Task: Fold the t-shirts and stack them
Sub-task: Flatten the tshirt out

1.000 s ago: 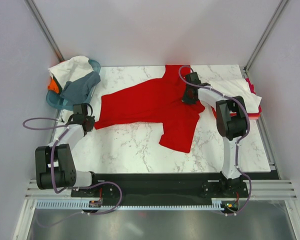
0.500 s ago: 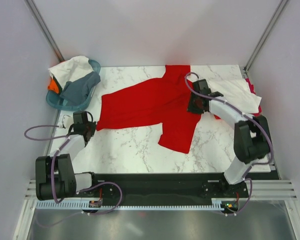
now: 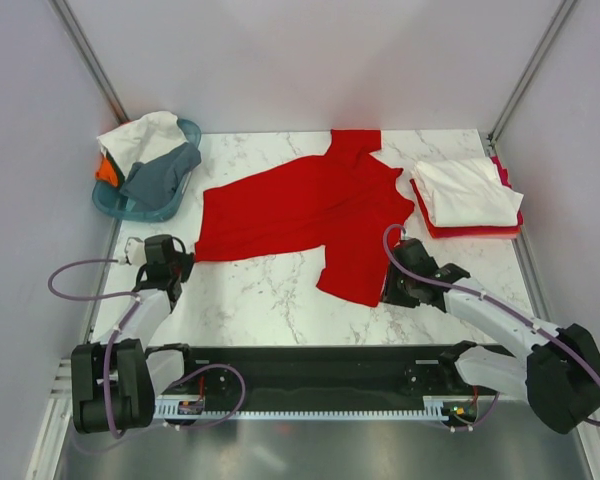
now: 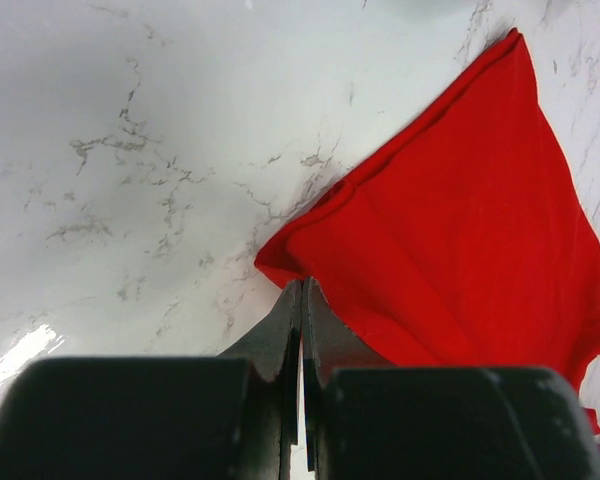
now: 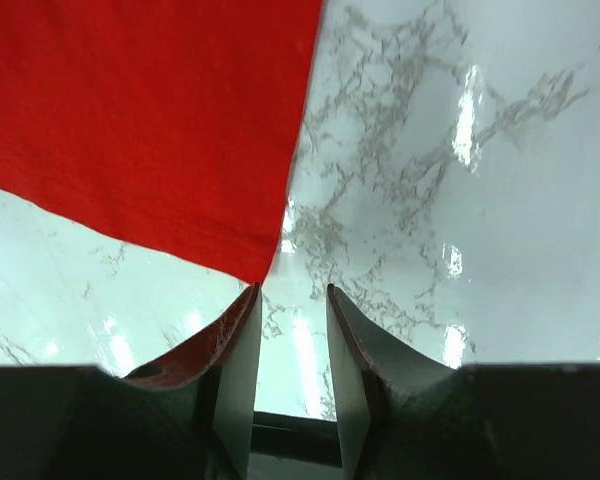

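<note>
Wrist view alone: right end effector (image 5: 292, 292) agape beside red t-shirt (image 5: 130, 110).

Top cam high at near edge, looking down — wrist cams low, close; all share red tee (image 3: 300, 205).

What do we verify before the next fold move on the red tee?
1. Red t-shirt spread out on the table: ok.
2. Left gripper shut at the shirt's corner: ok.
3. Left gripper actually pinching cloth: cannot tell.
4. Right gripper open: ok.
5. Shirt corner between the right jaws: not ok; it ends at one fingertip, outside the gap.
6. Folded stack apart from the shirt: ok.
</note>
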Controlling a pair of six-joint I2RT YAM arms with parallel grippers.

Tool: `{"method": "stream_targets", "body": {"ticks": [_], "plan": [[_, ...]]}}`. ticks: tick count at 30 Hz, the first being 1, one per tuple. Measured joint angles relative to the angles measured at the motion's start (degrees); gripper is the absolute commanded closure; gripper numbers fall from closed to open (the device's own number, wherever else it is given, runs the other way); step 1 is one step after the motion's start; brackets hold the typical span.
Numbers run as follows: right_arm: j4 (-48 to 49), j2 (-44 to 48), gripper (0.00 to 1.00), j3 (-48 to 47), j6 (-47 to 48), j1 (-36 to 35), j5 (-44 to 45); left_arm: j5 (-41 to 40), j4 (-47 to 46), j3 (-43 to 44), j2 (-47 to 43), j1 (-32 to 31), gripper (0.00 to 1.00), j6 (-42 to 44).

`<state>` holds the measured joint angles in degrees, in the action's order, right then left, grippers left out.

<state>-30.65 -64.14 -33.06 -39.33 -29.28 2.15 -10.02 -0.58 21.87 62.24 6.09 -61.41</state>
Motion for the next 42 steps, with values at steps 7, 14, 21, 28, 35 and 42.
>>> {"method": "stream_targets", "body": {"ticks": [7, 14, 21, 28, 35, 42], "plan": [[0.87, 0.20, 0.56, 2.75, -4.68, -2.23, 0.04, 1.20, 0.28, -0.24, -0.87, 0.00, 0.98, 0.00], [3.39, -3.67, 0.54, 2.62, -6.60, -2.78, -0.44, 1.20, 2.51, -0.22, -2.14, 0.00, 0.98, 0.00], [6.84, -5.18, 0.54, 2.45, -7.65, -2.91, -1.31, 1.20, 4.85, -0.24, -5.95, 0.00, 0.98, 0.00], [7.26, -5.55, 0.58, 2.43, -8.50, -3.15, -1.33, 1.40, 5.40, -1.03, -8.26, 0.00, 0.98, -0.02], [8.96, -6.16, 0.97, 3.10, -8.61, -3.26, -1.14, 2.99, 6.34, -1.77, -8.50, 0.00, 0.98, 0.00], [2.82, 0.87, 1.00, 3.41, -8.66, -3.26, 4.09, 4.15, 8.00, -4.55, -9.84, -0.02, 0.89, 0.00]]}}
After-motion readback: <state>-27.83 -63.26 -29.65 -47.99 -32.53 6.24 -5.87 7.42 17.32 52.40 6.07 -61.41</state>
